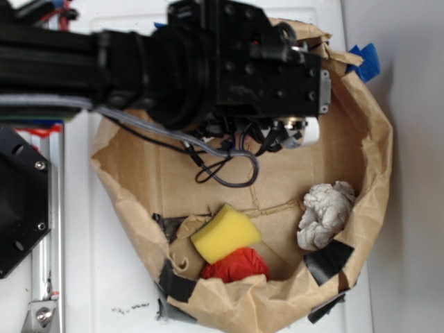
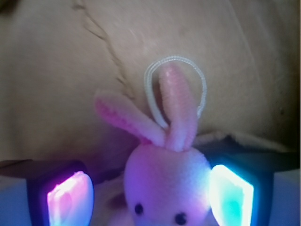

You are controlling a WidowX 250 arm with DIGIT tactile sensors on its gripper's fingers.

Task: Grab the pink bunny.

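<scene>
The tool (image 2: pixel 150 193) is lowered over the pink bunny (image 2: pixel 164 179), which lies at the bottom centre of the wrist view on the floor of the paper bag (image 1: pixel 374 125). Its pads (image 2: pixel 70 197) stand open on either side of the round head, the right one just beside it, the left a little apart; nothing is gripped. This looks like the closing step: next the jaws should squeeze the head, then lift. In the exterior view the arm hides the bunny.
</scene>
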